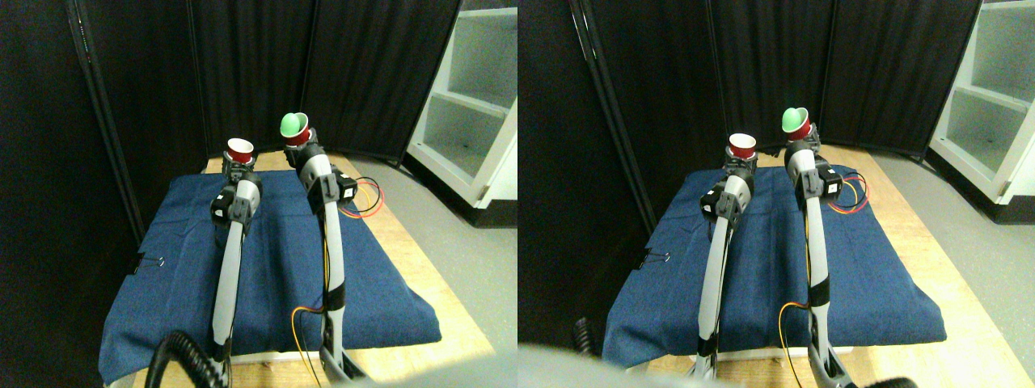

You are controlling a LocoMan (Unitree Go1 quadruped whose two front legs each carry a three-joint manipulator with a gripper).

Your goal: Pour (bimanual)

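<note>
Left gripper (238, 166): I see it raised above the far part of the cloth, clasped around the base of the red cup, which sits upright on top of it. The jaws themselves are too small for me to make out in detail.

Red cup (239, 149): upright, white inside showing at the mouth, red outer wall. It stands lower than the other cup and to that cup's left, close but with a gap between them.

Right gripper (301, 145): I see it lifted higher than the left one, gripping the second cup from below.

Second cup (294, 127): red outside, white inside, with a green ball in its mouth. It is tilted, its mouth turned toward the left and partly toward my camera, so I see the green ball there. Whether anything else is in it I cannot tell.

Blue cloth (267, 267): spread over the wooden board (420, 275), covering most of it; bare wood shows along the right side and the near edge.

Wires (365, 198): a red, yellow and dark loop lying on the cloth's right far corner, just beside the right arm.

Binder clip (149, 263): on the cloth's left edge.

Surroundings: black curtain (242, 73) behind the board; white shelf unit (473, 105) at far right, on the grey floor.
</note>
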